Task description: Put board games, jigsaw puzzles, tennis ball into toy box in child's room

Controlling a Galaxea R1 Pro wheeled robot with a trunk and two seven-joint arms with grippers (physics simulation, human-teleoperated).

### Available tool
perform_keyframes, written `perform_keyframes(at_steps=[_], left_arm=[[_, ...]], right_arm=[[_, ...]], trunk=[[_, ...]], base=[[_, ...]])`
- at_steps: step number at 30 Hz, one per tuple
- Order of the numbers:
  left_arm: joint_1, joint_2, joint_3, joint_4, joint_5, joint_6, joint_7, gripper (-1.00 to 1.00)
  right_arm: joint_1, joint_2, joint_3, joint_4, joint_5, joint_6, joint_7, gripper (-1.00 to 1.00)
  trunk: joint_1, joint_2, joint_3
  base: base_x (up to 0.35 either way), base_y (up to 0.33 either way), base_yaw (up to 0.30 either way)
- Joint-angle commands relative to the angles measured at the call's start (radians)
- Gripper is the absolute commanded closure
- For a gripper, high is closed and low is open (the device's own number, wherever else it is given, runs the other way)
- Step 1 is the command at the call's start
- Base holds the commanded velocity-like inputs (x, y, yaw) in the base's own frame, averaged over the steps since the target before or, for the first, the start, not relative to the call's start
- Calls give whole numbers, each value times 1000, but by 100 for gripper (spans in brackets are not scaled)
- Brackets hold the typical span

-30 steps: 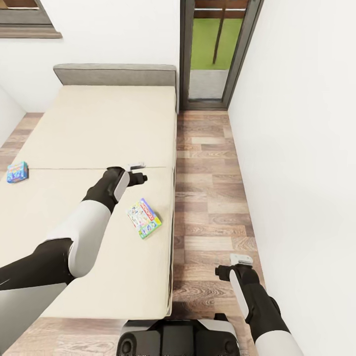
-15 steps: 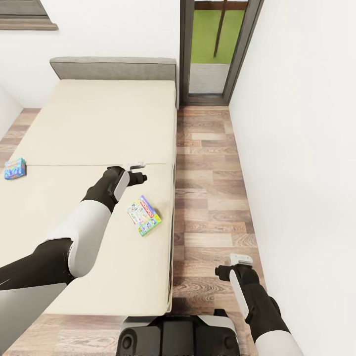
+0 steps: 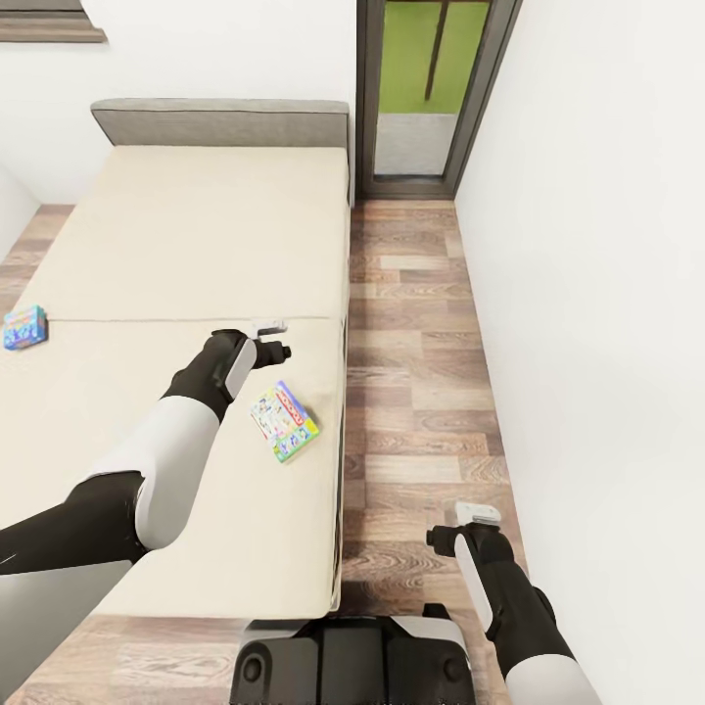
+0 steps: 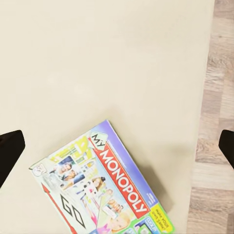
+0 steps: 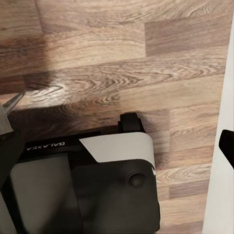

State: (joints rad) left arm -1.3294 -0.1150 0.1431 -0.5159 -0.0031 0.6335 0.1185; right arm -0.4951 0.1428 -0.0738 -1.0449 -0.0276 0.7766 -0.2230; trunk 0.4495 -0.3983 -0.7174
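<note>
Because both games lie flat on the bed (image 3: 196,225), a reach from above is called for. At the far left edge the small blue board game (image 3: 23,327) is seen, well apart from either arm. The left gripper (image 3: 271,338) is held over the mattress, jaws spread wide, just beyond the My Monopoly box (image 3: 283,422), judged the next pick. The right gripper (image 3: 477,513) is parked over the wood floor (image 3: 411,323), apparently spread and empty.

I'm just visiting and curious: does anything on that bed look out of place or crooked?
Two game boxes lie loose on the bare bed. The Monopoly box sits askew near the mattress's floor-side edge, below the left gripper. A small blue box rests far across the mattress. Nothing looks spilled or damaged.
</note>
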Motion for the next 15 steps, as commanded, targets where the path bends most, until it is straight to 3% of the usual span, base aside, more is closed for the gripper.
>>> perform_keyframes(at_steps=[1,15], left_arm=[[-1,-1,6,-1,0,5,2,-100],[-1,0,4,-2,-1,3,4,-100]], right_arm=[[0,1,-1,-1,-3,4,-4,-100],[0,0,-1,-1,-3,4,-4,-100]], trunk=[[0,-2,-3],[0,-2,-26]], base=[[0,0,0],[0,0,0]])
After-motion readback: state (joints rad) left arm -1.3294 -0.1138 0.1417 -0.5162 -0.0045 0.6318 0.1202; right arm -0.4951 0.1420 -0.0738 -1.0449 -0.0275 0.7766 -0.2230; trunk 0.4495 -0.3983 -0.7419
